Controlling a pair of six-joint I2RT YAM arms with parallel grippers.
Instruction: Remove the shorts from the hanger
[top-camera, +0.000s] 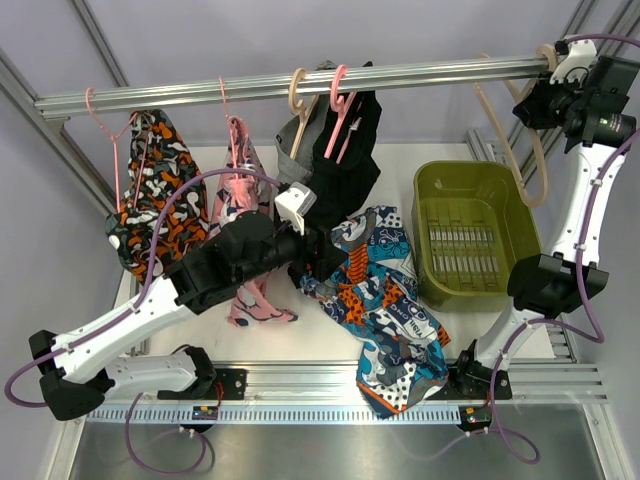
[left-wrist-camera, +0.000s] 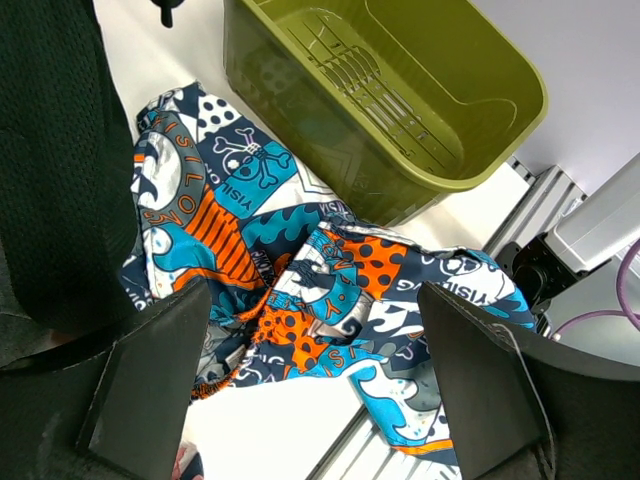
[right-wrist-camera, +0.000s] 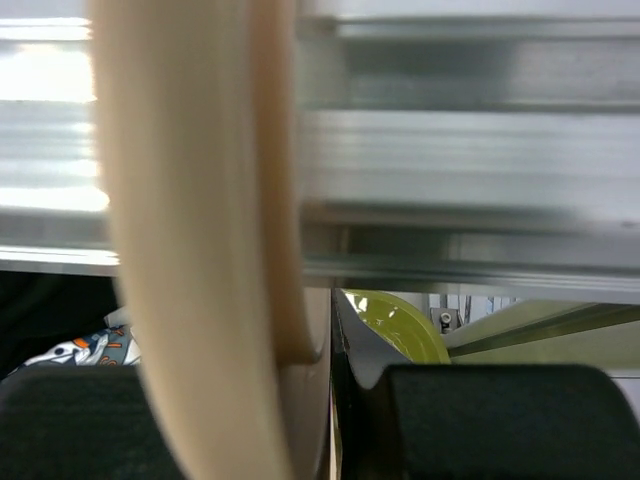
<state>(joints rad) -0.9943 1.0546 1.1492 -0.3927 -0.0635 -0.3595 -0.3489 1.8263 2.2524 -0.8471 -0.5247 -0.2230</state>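
The blue-orange-white patterned shorts (top-camera: 385, 300) lie crumpled on the table, off any hanger, and reach over its front rail. My left gripper (top-camera: 320, 255) hovers open high above their left end. In the left wrist view its two dark fingers (left-wrist-camera: 150, 385) stand wide apart over the shorts (left-wrist-camera: 330, 300), with nothing between them. Black shorts (top-camera: 345, 165) hang on a pink hanger and grey shorts (top-camera: 292, 150) on a beige one. My right gripper (top-camera: 553, 62) is up at the rail, shut on the hook of an empty beige hanger (top-camera: 520, 140), which fills the right wrist view (right-wrist-camera: 200, 250).
A metal rail (top-camera: 300, 85) runs across the back. At its left hang orange-black patterned shorts (top-camera: 155, 190) and a pink patterned pair (top-camera: 240, 190). An olive green bin (top-camera: 475, 235) sits at the right of the table, close to the fallen shorts.
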